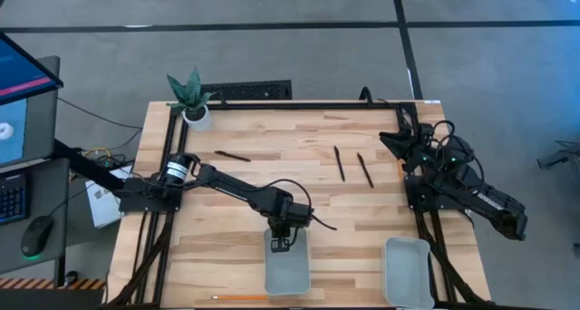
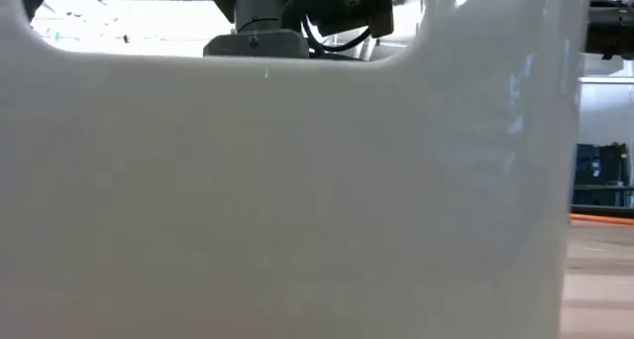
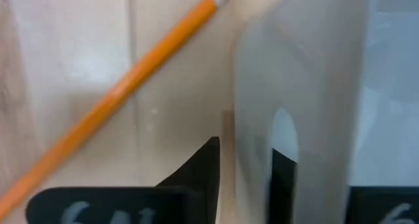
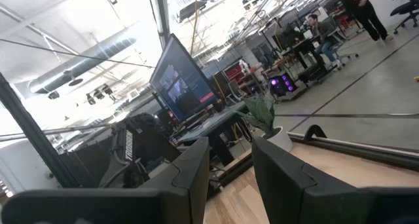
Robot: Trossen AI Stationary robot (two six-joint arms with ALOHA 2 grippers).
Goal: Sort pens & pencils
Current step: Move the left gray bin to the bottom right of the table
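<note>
1. At the counter's (image 1: 362,219) near edge, an orange pencil (image 1: 240,297) lies on the wood just beside the left white bin (image 1: 286,266).
2. The left gripper (image 1: 281,244) hangs over that bin's far rim; in the left wrist view its fingers (image 3: 196,178) stand slightly parted, grasping nothing, the pencil lying diagonally just beyond them.
3. The right white bin (image 1: 407,272) sits further right.
4. Mid-counter lie three black pens (image 1: 340,163), well apart from both grippers.
5. The right gripper (image 4: 229,178) waits at the right edge, fingers parted and bare.
6. A potted plant (image 1: 192,97) marks the far corner.
</note>
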